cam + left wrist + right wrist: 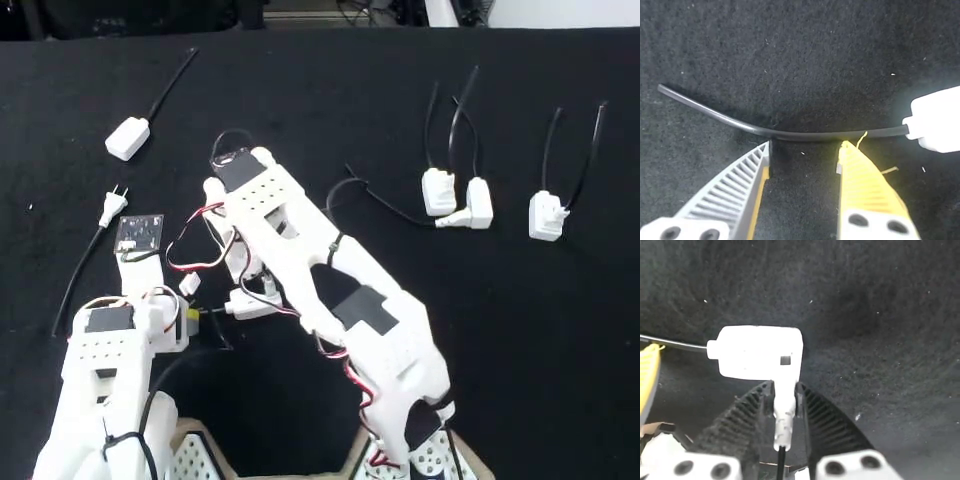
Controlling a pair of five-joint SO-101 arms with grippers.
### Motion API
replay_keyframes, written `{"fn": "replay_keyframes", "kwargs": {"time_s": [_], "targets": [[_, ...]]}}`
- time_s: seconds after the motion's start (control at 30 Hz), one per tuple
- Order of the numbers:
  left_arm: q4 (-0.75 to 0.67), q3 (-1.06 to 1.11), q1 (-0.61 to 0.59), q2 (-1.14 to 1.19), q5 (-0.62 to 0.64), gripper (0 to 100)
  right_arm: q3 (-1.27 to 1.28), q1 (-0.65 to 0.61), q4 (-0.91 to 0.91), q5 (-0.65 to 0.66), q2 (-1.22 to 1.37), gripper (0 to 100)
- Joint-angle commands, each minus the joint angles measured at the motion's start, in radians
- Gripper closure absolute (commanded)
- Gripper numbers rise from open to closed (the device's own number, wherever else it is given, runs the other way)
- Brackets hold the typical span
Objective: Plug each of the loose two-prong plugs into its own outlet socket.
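A white outlet socket [760, 359] lies on the black cloth with a white plug [784, 412] pushed into its side. My right gripper [785, 387] is shut on that plug, its black fingers [747, 412] pressing it from both sides. In the high view this socket [250, 303] sits between the two arms. My left gripper [802, 150] is open, its grey and yellow fingers either side of the socket's thin black cable [790, 134], just short of it. A loose two-prong plug [113, 205] lies at the left, and a free socket [127, 138] beyond it.
At the right rest three more white socket-and-plug pieces [438, 190] [478, 205] [545, 215] with black cables running back. The right arm [300, 240] crosses the table's middle. Black cloth [330, 90] covers the table.
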Motion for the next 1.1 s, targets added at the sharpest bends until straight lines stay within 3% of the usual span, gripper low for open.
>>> {"fn": "replay_keyframes", "kwargs": {"time_s": [0.0,0.4,0.83,1.07], "targets": [[-0.011,-0.005,-0.013,-0.018,-0.006,78,-0.038,0.014,0.029,0.006,-0.010,98.8],[-0.011,-0.005,-0.013,-0.018,-0.006,78,-0.031,0.009,0.031,0.002,-0.101,98.8],[-0.012,-0.007,-0.013,-0.018,-0.006,78,0.162,0.009,0.031,0.008,-0.269,98.8],[-0.012,-0.008,-0.013,-0.018,-0.003,78,0.087,0.009,0.031,-0.017,-0.174,98.8]]}}
